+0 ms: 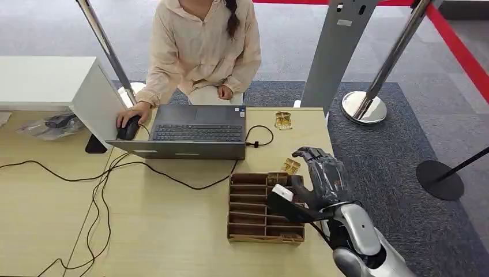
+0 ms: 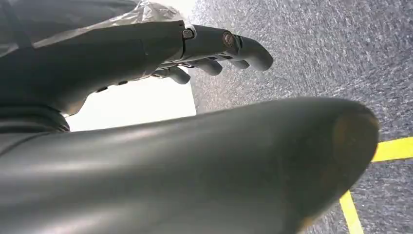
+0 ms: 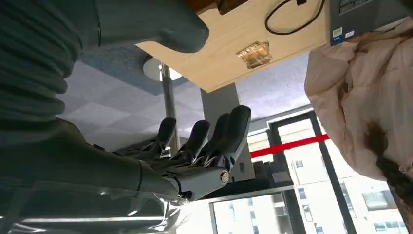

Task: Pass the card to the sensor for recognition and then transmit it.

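While raised, right hand (image 1: pixel 323 176) spread.

Person (image 1: pixel 202 52) behind laptop (image 1: pixel 193 131): head cut off by top edge of head view. Right hand (image 1: pixel 320 179) over right end of slotted cardboard tray (image 1: pixel 254 210), hiding tray's right edge; whether fingers touch anything beneath cannot be told. Small white object (image 1: pixel 282 192) by thumb: too small to identify. Gold items (image 1: pixel 283 120) on table (image 1: pixel 173 231): print too small to read. Left hand (image 2: pixel 195 48) in left wrist view: thumb fills foreground, blurred. White cabinet (image 1: pixel 52 81) cut off by left edge.
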{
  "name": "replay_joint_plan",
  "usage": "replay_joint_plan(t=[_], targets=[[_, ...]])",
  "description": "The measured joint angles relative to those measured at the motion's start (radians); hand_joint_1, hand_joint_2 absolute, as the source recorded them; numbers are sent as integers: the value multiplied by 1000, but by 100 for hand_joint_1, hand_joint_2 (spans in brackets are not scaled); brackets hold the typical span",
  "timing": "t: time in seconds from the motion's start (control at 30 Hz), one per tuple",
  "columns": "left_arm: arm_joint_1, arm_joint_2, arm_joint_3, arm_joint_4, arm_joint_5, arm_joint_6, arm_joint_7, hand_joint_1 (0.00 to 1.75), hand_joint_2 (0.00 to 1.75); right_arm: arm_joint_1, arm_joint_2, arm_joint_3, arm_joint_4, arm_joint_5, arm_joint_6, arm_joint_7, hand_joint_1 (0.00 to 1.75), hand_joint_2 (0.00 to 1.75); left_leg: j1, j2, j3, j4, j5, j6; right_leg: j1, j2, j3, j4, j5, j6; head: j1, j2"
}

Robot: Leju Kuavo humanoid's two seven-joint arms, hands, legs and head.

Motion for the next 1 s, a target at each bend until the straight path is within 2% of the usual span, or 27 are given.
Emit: replay_joint_plan(t=[0.03, 0.07, 0.27, 0.5, 0.53, 0.57, 0.6, 0.63, 0.67, 0.7, 0.77, 1.0], targets=[[0, 0, 0, 0, -1, 0, -1, 0, 0, -1, 0, 2, 0, 0, 2, 0, 119, 175, 0, 0, 0, 0, 0, 0, 0, 0, 0, 0, 0, 0, 0, 0], [0, 0, 0, 0, -2, 2, -3, 0, 0, -2, 1, 3, 1, 0, 5, -1, 129, 175, 0, 0, 0, 0, 0, 0, 0, 0, 0, 0, 0, 0, 0, 0], [0, 0, 0, 0, -8, 12, -18, 0, 0, -5, 2, 15, 2, -10, 47, -3, 126, 175, 0, 0, 0, 0, 0, 0, 0, 0, 0, 0, 0, 0, 0, 0], [0, 0, 0, 0, -12, 17, -34, 0, 0, -14, 2, 26, 11, -18, 60, -4, 120, 175, 0, 0, 0, 0, 0, 0, 0, 0, 0, 0, 0, 0, 0, 0], [0, 0, 0, 0, -14, 18, -37, 0, 0, -15, 2, 28, 11, -20, 62, -4, 117, 175, 0, 0, 0, 0, 0, 0, 0, 0, 0, 0, 0, 0, 0, 0], [0, 0, 0, 0, -14, 19, -39, 0, 0, -17, 3, 29, 11, -21, 64, -5, 105, 175, 0, 0, 0, 0, 0, 0, 0, 0, 0, 0, 0, 0, 0, 0], [0, 0, 0, 0, -15, 21, -39, 0, 0, -18, 3, 31, 12, -21, 66, -5, 105, 175, 0, 0, 0, 0, 0, 0, 0, 0, 0, 0, 0, 0, 0, 0], [0, 0, 0, 0, -16, 21, -39, 0, 0, -20, 3, 32, 13, -22, 66, -5, 86, 175, 0, 0, 0, 0, 0, 0, 0, 0, 0, 0, 0, 0, 0, 0], [0, 0, 0, 0, -17, 21, -40, 0, 0, -22, 4, 34, 15, -23, 67, -5, 54, 175, 0, 0, 0, 0, 0, 0, 0, 0, 0, 0, 0, 0, 0, 0], [0, 0, 0, 0, -17, 21, -41, 0, 0, -24, 4, 36, 17, -24, 67, -6, 31, 175, 0, 0, 0, 0, 0, 0, 0, 0, 0, 0, 0, 0, 0, 0], [0, 0, 0, 0, -19, 21, -44, 0, 0, -28, 6, 40, 23, -25, 69, -7, 3, 175, 0, 0, -1, 0, 0, 0, 0, 0, 0, 0, 0, 0, 0, 0], [0, 0, 0, 0, -30, 14, -53, 0, 0, -64, 13, 54, 57, -29, 75, -10, 3, 175, 0, 0, 0, 0, 0, 0, 0, 0, 0, 0, 0, 0, 0, 0]])
